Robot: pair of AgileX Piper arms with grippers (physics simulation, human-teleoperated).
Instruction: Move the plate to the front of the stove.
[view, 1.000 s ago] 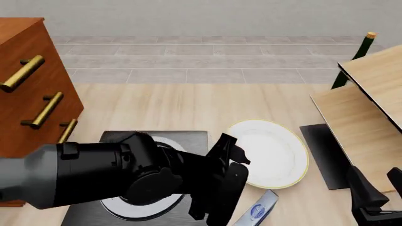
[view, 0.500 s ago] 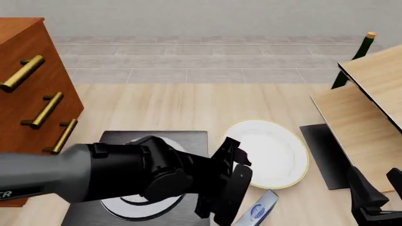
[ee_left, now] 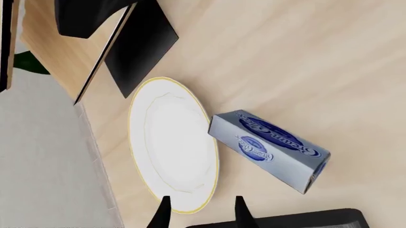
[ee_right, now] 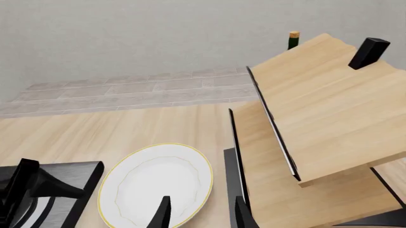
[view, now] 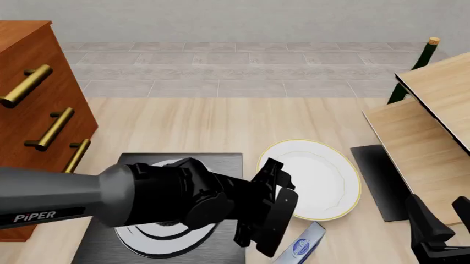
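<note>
The white plate (view: 320,179) with its thin gold rim lies flat on the wooden table, just right of the black stove (view: 220,161). The stove's silver rings are largely covered by my left arm. My left gripper (view: 281,179) is open at the plate's left rim. In the left wrist view the rim of the plate (ee_left: 171,142) lies between the gripper's (ee_left: 201,214) two fingertips. My right gripper (view: 439,217) stands open and empty at the front right. In the right wrist view it (ee_right: 201,213) looks over the plate (ee_right: 155,185) and the stove's corner (ee_right: 79,175).
A blue and white box (view: 301,247) lies just in front of the plate, also in the left wrist view (ee_left: 269,147). A wooden drawer cabinet (view: 37,110) stands at the left. At the right are slanted wooden boards (view: 433,121), a plain dark mat (view: 378,181) and a green bottle (view: 420,58).
My left arm has pushed further to the right, bringing its gripper closer to the plate's left rim. The plate, the box and the right gripper have stayed put.
</note>
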